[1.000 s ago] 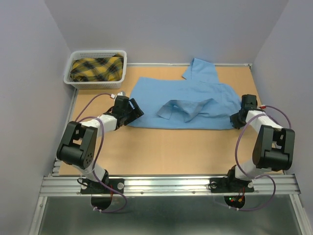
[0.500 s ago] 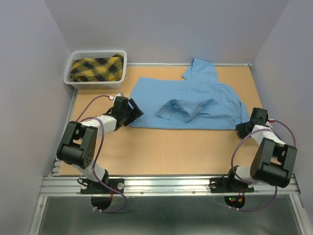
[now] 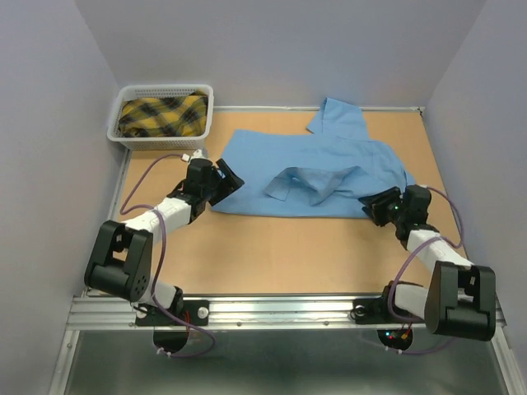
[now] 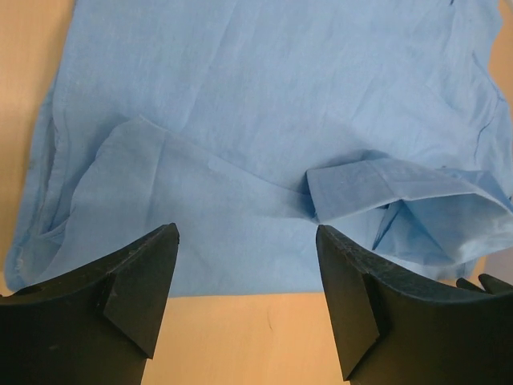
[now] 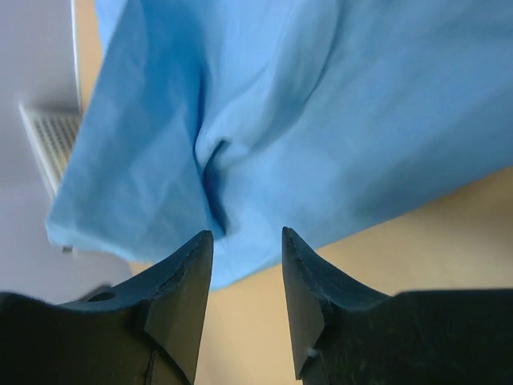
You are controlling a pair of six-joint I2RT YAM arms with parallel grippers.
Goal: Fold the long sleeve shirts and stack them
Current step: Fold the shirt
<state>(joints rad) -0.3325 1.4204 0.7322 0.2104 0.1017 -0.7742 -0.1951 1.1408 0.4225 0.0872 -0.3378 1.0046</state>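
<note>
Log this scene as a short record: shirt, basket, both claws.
shirt: light blue, spread on table, a sleeve lying across it
basket: white, far left corner, holds yellow plaid cloth
left claw: open, at shirt's near left edge, empty
right claw: open, at shirt's near right edge, empty

A tan wooden tabletop (image 3: 272,247) spreads beneath the left gripper (image 3: 230,179) and right gripper (image 3: 370,206), plain grey-lilac walls (image 3: 280,49) rising beyond and outside them, a metal rail (image 3: 280,309) behind, under even soft light.
</note>
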